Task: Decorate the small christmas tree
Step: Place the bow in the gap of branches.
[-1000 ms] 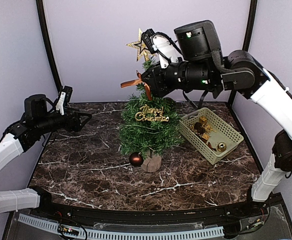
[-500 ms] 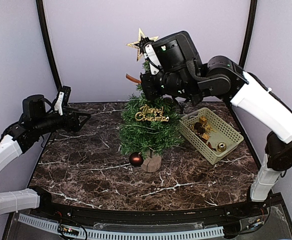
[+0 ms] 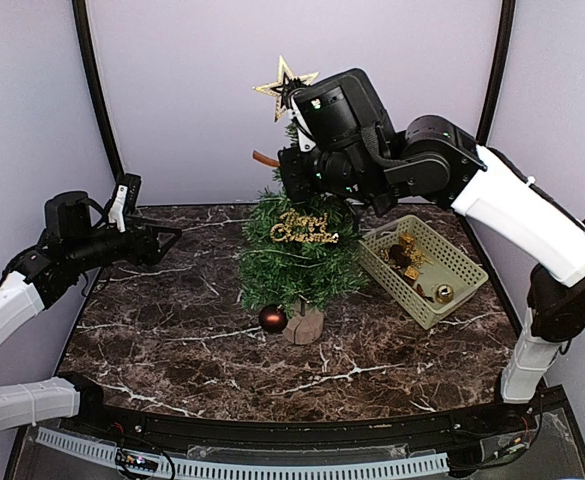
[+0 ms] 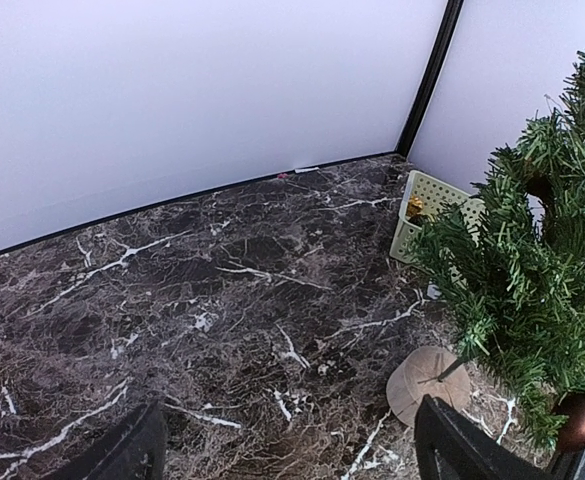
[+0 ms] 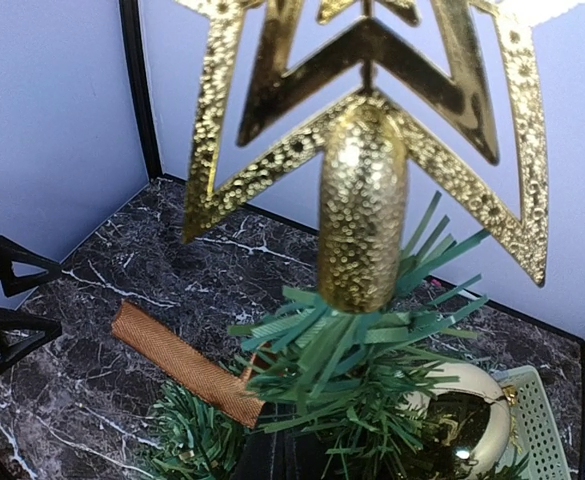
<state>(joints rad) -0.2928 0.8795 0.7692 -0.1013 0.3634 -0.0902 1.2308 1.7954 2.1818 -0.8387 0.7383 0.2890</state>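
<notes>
The small christmas tree (image 3: 297,255) stands mid-table on its pale stump (image 3: 304,326), topped by a gold star (image 3: 285,87). It carries a gold "Merry Christmas" sign (image 3: 304,230) and a brown ball (image 3: 272,318). My right gripper (image 3: 290,170) is pressed in at the treetop, shut on a brown ribbon (image 3: 265,158) that pokes out to the left. In the right wrist view the ribbon (image 5: 187,365) runs down to my dark fingers (image 5: 284,448), under the star (image 5: 362,130) and next to a gold ball (image 5: 462,430). My left gripper (image 3: 162,240) hovers open and empty, left of the tree (image 4: 532,270).
A pale green basket (image 3: 457,262) with gold ornaments sits right of the tree, and in the left wrist view the basket (image 4: 427,195) lies behind the tree. Grey walls and black corner posts close in the table. The right arm reaches over the basket.
The right wrist has swung left and turned in over the treetop, and the ribbon's hanging tails no longer show. The left arm has stayed put.
</notes>
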